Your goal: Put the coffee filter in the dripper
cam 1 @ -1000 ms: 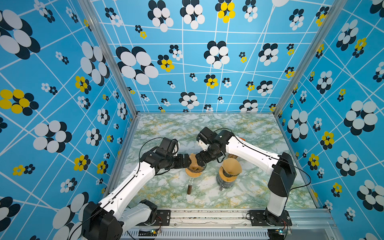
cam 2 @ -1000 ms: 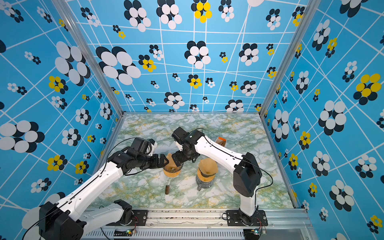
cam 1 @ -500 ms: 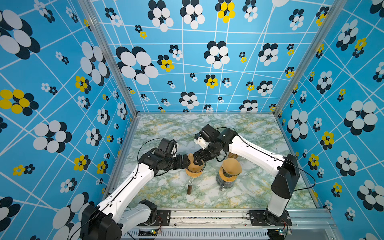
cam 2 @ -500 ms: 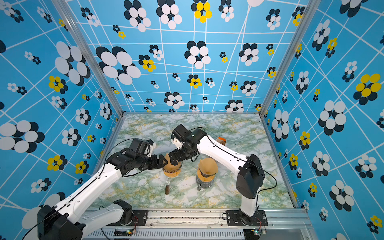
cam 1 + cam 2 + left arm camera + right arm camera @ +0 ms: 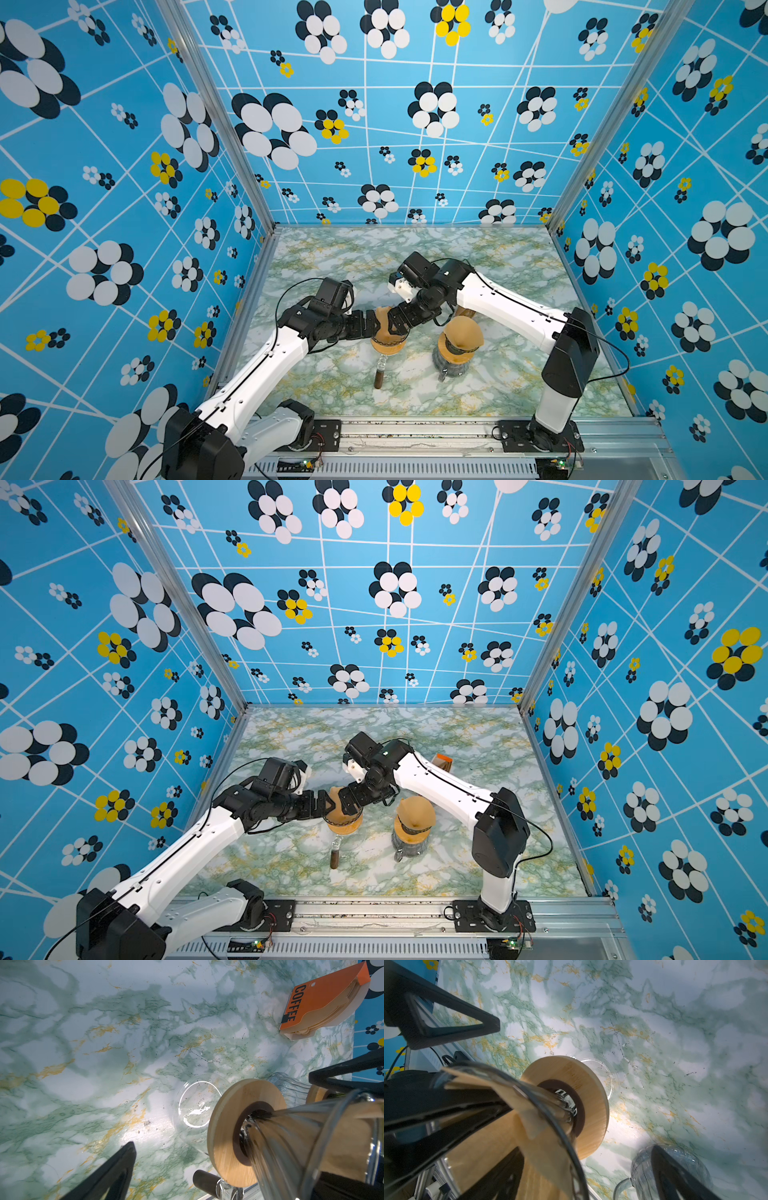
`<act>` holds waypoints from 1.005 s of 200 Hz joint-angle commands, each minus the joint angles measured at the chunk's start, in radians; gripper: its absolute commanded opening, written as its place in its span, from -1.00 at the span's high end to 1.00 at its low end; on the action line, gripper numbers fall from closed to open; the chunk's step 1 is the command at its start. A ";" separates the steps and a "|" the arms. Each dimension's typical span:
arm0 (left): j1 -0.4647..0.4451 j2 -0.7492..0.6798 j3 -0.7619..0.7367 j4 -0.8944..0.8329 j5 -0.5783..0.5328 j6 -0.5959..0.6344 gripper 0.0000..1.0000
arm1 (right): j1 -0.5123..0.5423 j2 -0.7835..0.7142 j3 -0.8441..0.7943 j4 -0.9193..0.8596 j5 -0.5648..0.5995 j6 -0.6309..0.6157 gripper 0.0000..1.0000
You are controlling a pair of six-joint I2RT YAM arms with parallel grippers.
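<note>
The glass dripper [image 5: 388, 345] [image 5: 343, 824] has a wooden collar [image 5: 224, 1126] [image 5: 593, 1105] and stands on a clear stand with a dark handle [image 5: 379, 378]. The brown paper coffee filter [image 5: 384, 323] [image 5: 542, 1147] sits in its cone, and part of its edge sticks up past the rim. My left gripper [image 5: 373, 328] is open at the dripper's left side. One of its fingers [image 5: 110, 1174] hangs over bare table. My right gripper [image 5: 398, 326] is open at the rim from the right. Its outer finger [image 5: 675, 1176] stays outside the cone, and the other is blurred against the filter.
A second dripper with a brown filter in it sits on a glass carafe [image 5: 458, 345] [image 5: 412, 823] just right of the first. An orange box [image 5: 320, 1001] [image 5: 441, 762] marked COFFEE lies behind the right arm. Patterned walls close three sides.
The right gripper has shifted slightly left at the dripper's mouth, and its arm has moved a little. The left gripper has stayed open beside the dripper.
</note>
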 commanded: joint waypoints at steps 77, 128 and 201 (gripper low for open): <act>0.010 0.036 0.016 -0.008 0.008 -0.005 -0.98 | 0.022 -0.007 -0.016 -0.075 -0.038 -0.077 -0.93; 0.010 0.039 0.019 -0.008 0.011 -0.005 -0.98 | 0.022 -0.019 -0.012 -0.089 -0.021 -0.091 -0.94; -0.001 0.011 0.050 0.002 0.072 0.002 -0.98 | -0.004 -0.018 0.055 0.023 0.071 0.050 -0.93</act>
